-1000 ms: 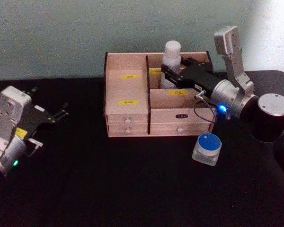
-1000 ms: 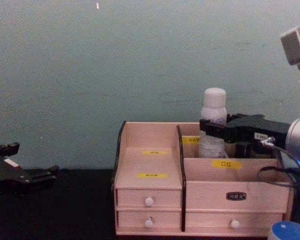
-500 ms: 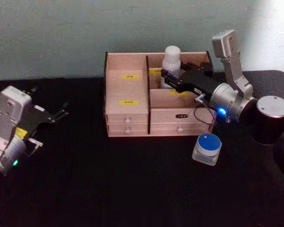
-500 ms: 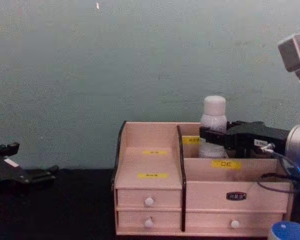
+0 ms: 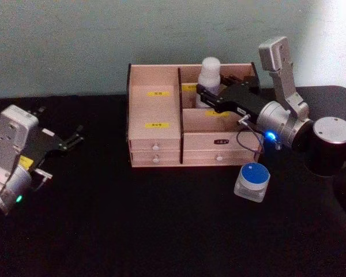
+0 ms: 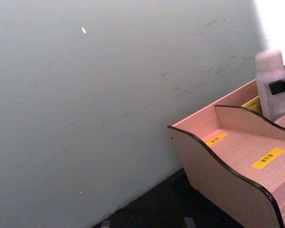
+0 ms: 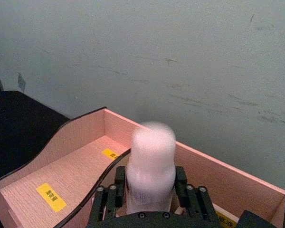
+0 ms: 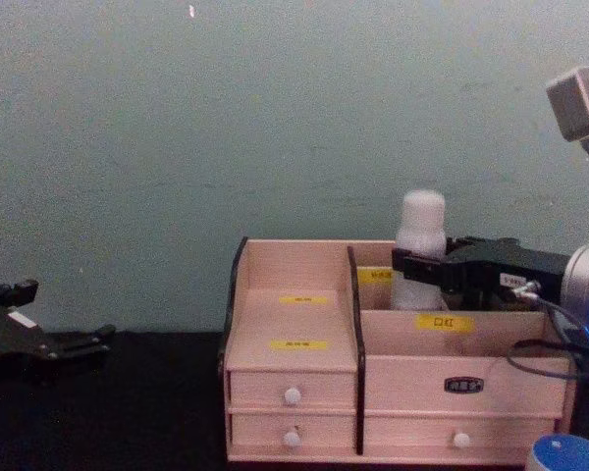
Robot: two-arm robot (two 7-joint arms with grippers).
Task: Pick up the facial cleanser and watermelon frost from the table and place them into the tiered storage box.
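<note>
The facial cleanser (image 5: 209, 72), a white bottle with a white cap, stands upright in the rear right compartment of the tiered storage box (image 5: 155, 107). My right gripper (image 5: 206, 97) reaches in from the right and is opening around the bottle's body. In the right wrist view the fingers (image 7: 181, 183) stand at both sides of the bottle (image 7: 151, 166). The watermelon frost (image 5: 252, 181), a small clear jar with a blue lid, sits on the table in front of the box's right end. My left gripper (image 5: 72, 138) rests open at the far left.
A black cloth covers the table (image 5: 132, 231), and a pale green wall stands close behind the box. The box's left stepped compartments (image 8: 294, 314) hold nothing. My right arm (image 5: 328, 138) hangs over the table's right side, near the jar.
My right gripper has lowered the bottle deeper into the rear right compartment and shifted slightly. The left arm and the jar have not moved.
</note>
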